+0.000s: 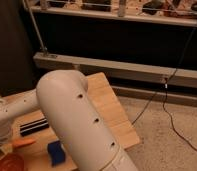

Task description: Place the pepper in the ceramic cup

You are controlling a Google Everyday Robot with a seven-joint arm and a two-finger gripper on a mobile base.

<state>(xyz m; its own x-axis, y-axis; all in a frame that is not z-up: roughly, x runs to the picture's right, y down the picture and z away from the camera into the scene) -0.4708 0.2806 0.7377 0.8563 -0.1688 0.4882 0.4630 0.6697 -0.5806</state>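
Note:
The pepper (24,142), slim and orange, lies on the wooden table (104,100) near the left front. My gripper (2,131) hangs at the far left end of the white arm (77,125), just left of the pepper and above it, open with nothing seen in it. The arm's thick link fills the middle of the view and hides part of the table. The ceramic cup is out of view.
A reddish-brown bowl (9,163) sits at the bottom left corner. A blue sponge (55,152) lies beside the arm, and a black striped object (33,125) lies behind the pepper. The table's right edge drops to speckled floor with a cable (167,115). A dark railed wall stands behind.

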